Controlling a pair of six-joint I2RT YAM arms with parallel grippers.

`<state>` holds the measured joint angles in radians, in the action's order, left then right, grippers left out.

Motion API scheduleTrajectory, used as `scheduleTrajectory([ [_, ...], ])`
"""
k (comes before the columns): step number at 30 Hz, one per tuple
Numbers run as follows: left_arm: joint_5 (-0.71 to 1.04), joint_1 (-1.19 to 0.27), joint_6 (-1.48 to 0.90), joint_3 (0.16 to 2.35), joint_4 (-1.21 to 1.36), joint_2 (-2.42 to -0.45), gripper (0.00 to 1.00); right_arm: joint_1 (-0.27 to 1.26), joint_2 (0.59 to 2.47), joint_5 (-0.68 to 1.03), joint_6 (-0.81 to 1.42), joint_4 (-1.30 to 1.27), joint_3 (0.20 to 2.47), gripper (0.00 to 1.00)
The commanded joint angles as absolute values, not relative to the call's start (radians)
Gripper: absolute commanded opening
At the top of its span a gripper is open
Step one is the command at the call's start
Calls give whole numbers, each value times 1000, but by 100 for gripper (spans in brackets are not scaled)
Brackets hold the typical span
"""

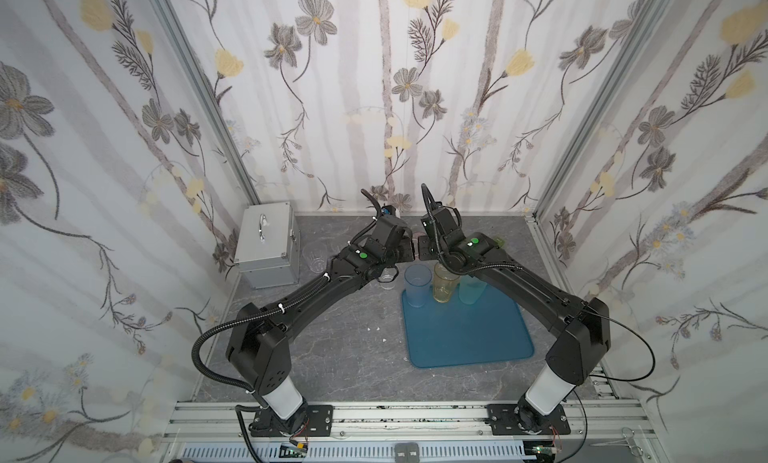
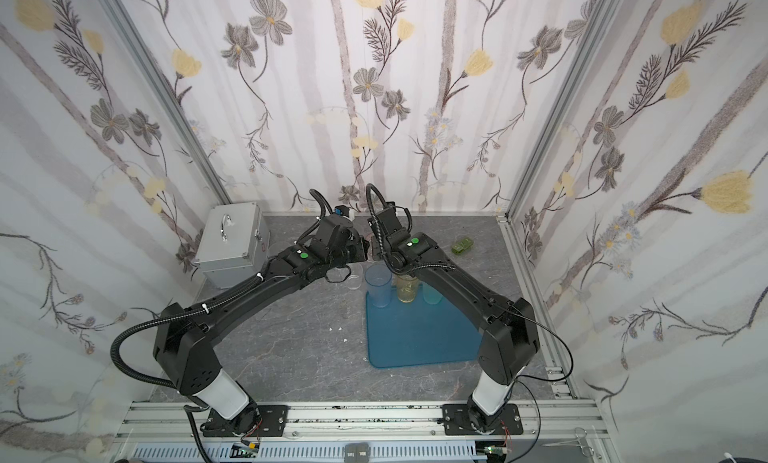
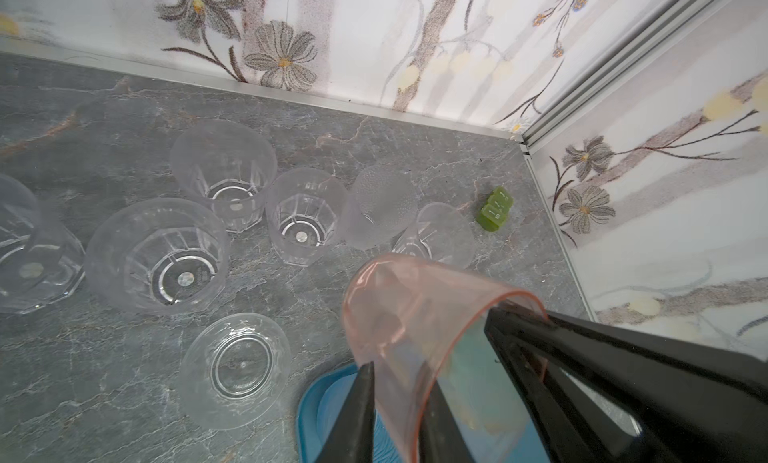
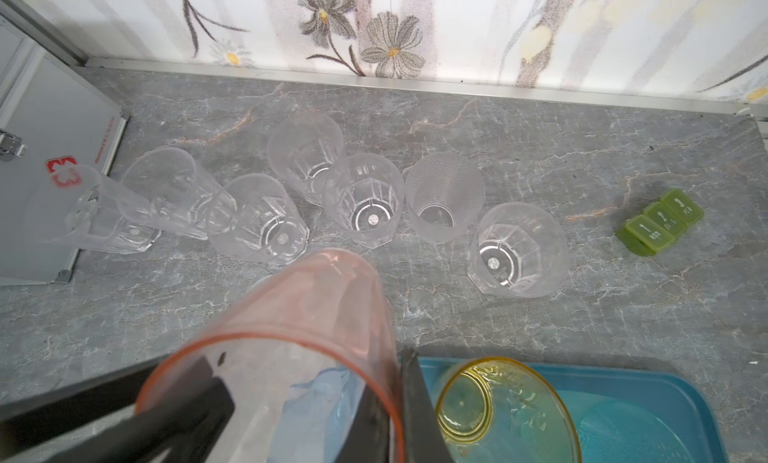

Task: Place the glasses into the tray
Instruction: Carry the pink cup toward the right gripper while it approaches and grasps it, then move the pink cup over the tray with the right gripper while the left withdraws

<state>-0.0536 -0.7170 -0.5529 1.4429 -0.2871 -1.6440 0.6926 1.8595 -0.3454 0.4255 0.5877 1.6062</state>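
My left arm (image 1: 316, 290) and right arm (image 1: 532, 290) are rising from a metal rail (image 1: 395, 415) nearest the camera. Both are leaning in over a grey stone-look table (image 1: 332, 357).

Between them the teal-blue tray (image 1: 469, 340) is lying flat, its near part bare. Three tall glasses are standing upright in a close row along its far edge: a blue glass (image 1: 417, 284), a yellow glass (image 1: 445, 288) and a teal glass (image 1: 471, 294). My right arm is partly hiding the teal one.

Over the tray's far left corner both pincers are sharing the pink glass (image 4: 291, 315). It is hanging in the air, tipped over, with its mouth facing my wrists. My right pincer (image 4: 390, 369) is pinching the rim wall tight, one finger inside and one outside. My left pincer (image 3: 395, 378) is standing a little open, straddling the opposite side of the rim. I cannot tell whether its fingers are touching the wall.

Just beyond that corner a low clear glass (image 3: 235, 369) is sitting on the table. Farther back seven clear glasses (image 4: 363, 199) are sitting in a loose band, all off the tray, one of them dimpled.

At the far left a silver case (image 1: 266, 245) is resting by the flowered wall (image 1: 395, 87). At the far right a small green box (image 4: 658, 222) is lying alone.
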Motion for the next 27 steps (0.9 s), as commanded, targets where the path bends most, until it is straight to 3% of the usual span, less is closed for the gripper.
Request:
scheduleTrajectory([
  [1,-14,-718,-565,1453,-258,-1622,30,683,1858,-331,425,545,1608,3],
  [8,-44,-718,-546,1457,-252,-1574,52,642,1841,-321,416,549,1606,2],
  [14,-117,-717,-485,1417,-235,-1554,62,555,1785,-303,394,588,1597,1],
  [21,-274,-713,-344,1206,-25,-1455,73,312,1611,-205,381,592,1449,2],
  [27,-280,-713,-299,1063,127,-1412,78,103,1521,-146,369,595,1308,2],
])
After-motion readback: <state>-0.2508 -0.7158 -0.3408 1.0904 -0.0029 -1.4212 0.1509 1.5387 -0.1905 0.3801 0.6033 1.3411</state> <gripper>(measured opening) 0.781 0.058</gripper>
